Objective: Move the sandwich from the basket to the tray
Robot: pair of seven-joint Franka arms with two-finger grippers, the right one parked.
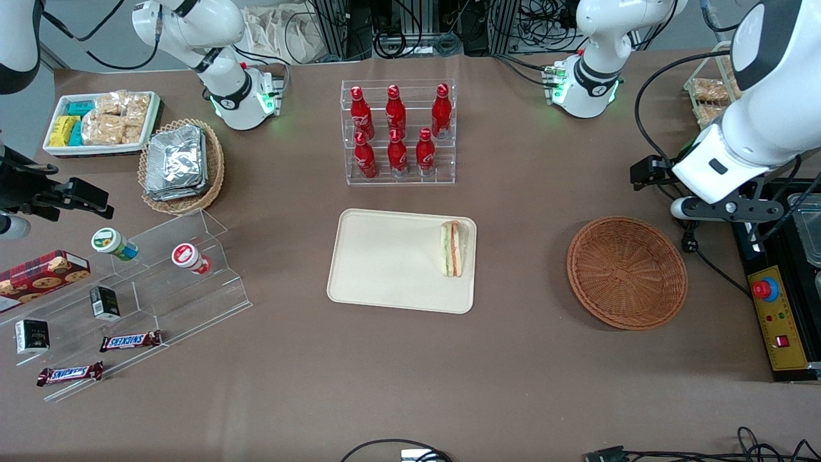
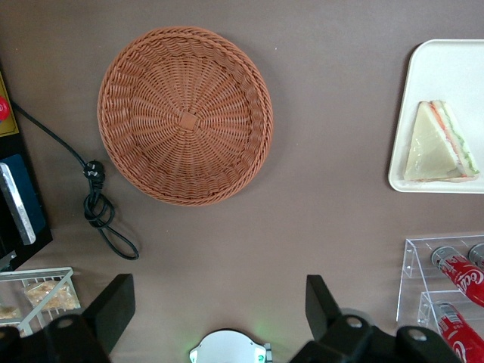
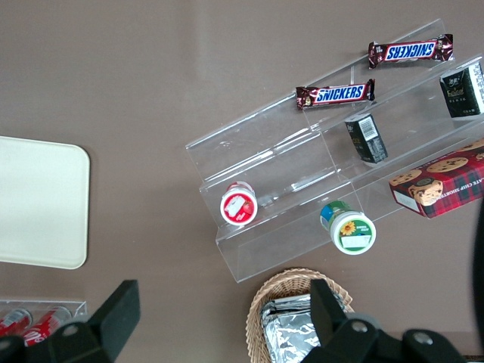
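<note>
The sandwich (image 1: 452,249) stands on edge on the cream tray (image 1: 385,260), close against the rim of the tray's short side that faces the basket (image 1: 626,272). Its green and orange-pink filling shows along one edge. The round wicker basket sits on the brown table (image 1: 410,359), well apart from the tray, toward the working arm's end, with nothing in it. The gripper (image 2: 219,310) of the left arm hangs high above the table, raised over the spot just beside the basket, holding nothing, its two black fingers (image 2: 113,306) spread wide apart. A clear rack of red bottles (image 1: 397,131) stands farther from the front camera than the tray. A black cable (image 2: 102,212) curls on the table near the basket.
</note>
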